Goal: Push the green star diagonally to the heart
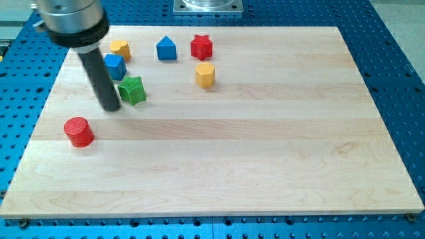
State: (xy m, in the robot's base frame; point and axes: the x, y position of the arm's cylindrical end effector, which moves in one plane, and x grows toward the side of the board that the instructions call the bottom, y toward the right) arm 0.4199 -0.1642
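The green star (132, 90) lies on the wooden board (265, 146) in the upper left part. My tip (111, 108) stands just to the star's left and slightly below it, at or very near its edge. A yellow block (119, 48) that looks like a heart lies up and to the left of the star, near the board's top edge. A blue block (115, 66) sits between the star and the yellow heart, partly hidden behind my rod.
A red cylinder (79, 131) lies below and left of my tip. A blue house-shaped block (166, 48) and a red star (201, 46) sit along the top edge. A yellow hexagonal block (205, 75) lies below the red star.
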